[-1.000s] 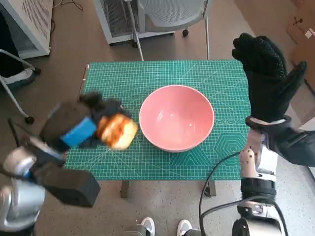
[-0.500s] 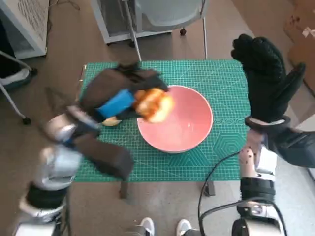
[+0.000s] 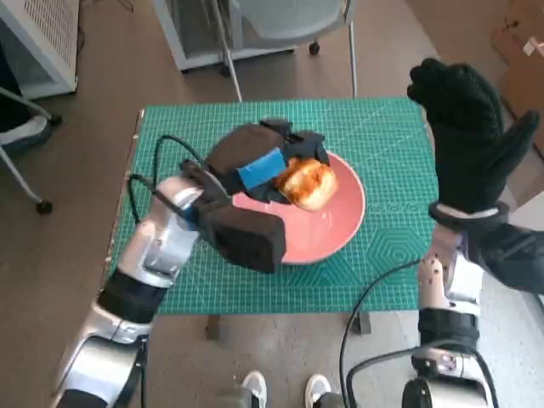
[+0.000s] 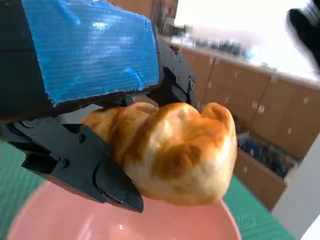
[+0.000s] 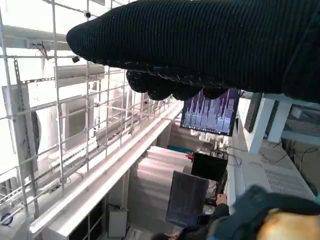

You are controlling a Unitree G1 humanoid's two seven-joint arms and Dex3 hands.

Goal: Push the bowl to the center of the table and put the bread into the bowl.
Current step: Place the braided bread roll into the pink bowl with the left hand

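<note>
My black left hand with blue tape [image 3: 259, 166] holds the golden-brown bread roll [image 3: 307, 183] over the round pink bowl [image 3: 338, 223] on the green mat table [image 3: 387, 136]. My gloved right hand [image 3: 466, 144] is up, empty, fingers maybe spread.

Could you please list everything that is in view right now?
Bowl: one, pink, near the middle of the mat.
Bread: one, golden, held over the bowl.
Mat: one, green, covering the table.
Chair: one, grey, beyond the table.
Shoes: two, white, on the floor at the near edge.
Left hand: one, black with blue tape, holds the bread.
Right hand: one, black glove, raised at the table's right, holding nothing.
</note>
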